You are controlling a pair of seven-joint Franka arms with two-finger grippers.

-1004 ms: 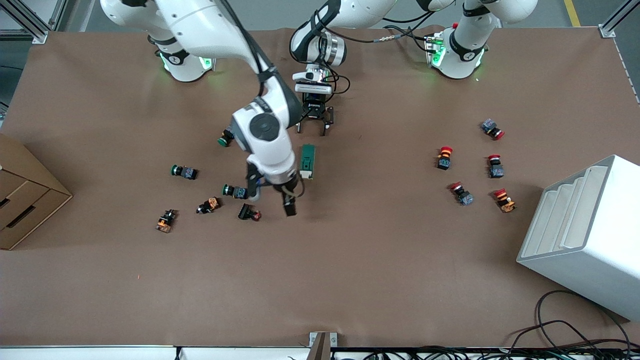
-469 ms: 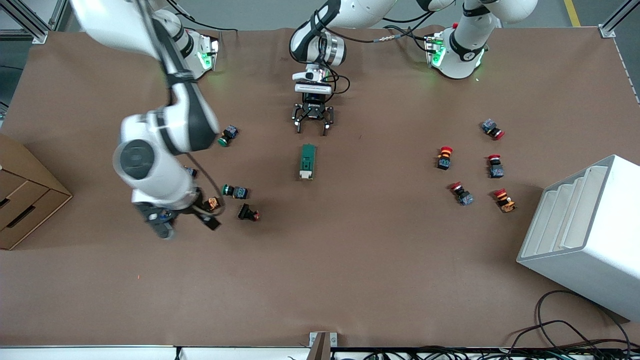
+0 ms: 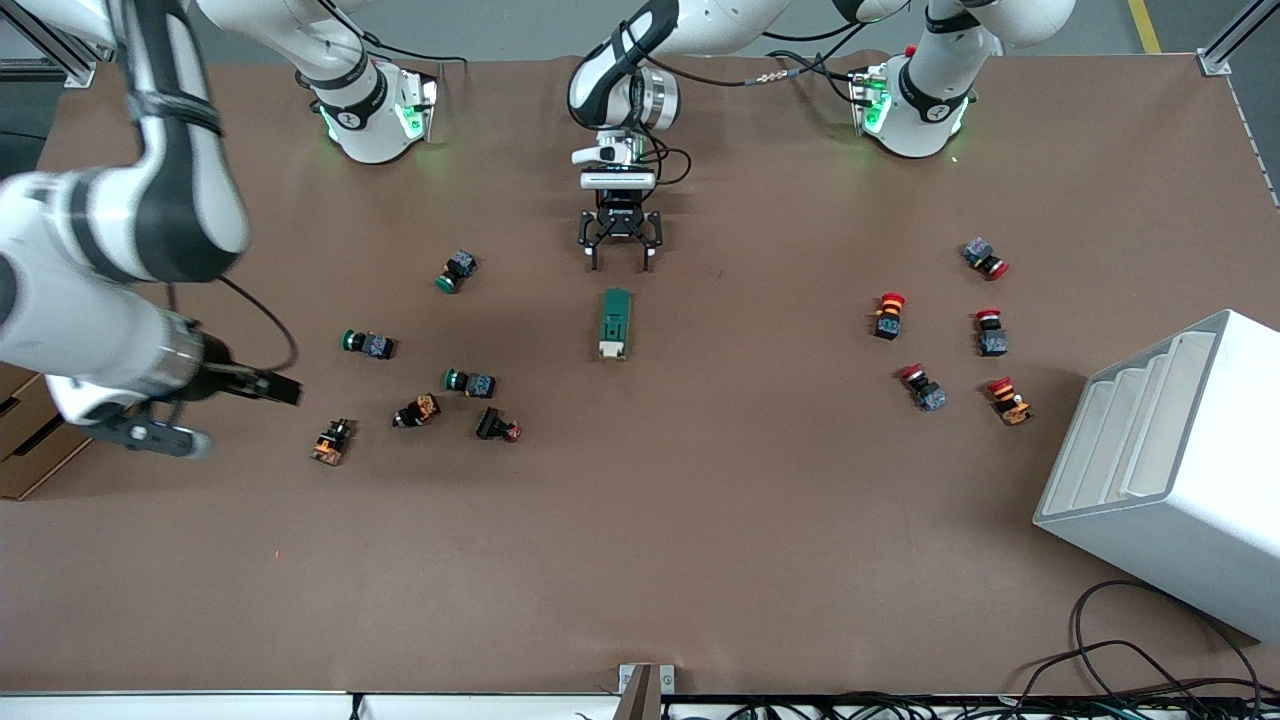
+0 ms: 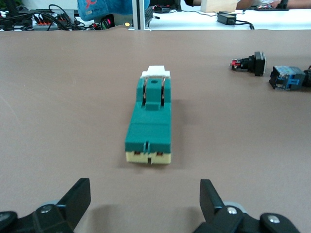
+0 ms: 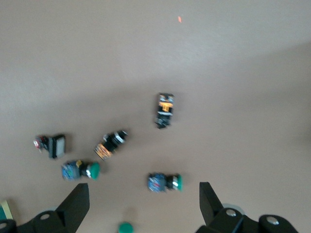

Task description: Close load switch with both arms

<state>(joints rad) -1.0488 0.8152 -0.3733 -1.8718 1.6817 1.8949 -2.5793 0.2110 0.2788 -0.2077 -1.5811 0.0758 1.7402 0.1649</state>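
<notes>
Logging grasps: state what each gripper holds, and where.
Nothing. Left gripper is open by the load switch; right gripper is open over bare table.

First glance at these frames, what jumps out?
The big white right arm swung out over the right arm's end of the table, its open black right gripper above bare brown mat near the cardboard box. Mid-table lies the dark green oblong load switch with a cream end, untouched, with the open left gripper hovering just short of it. Small push buttons cluster toward each end.
</notes>
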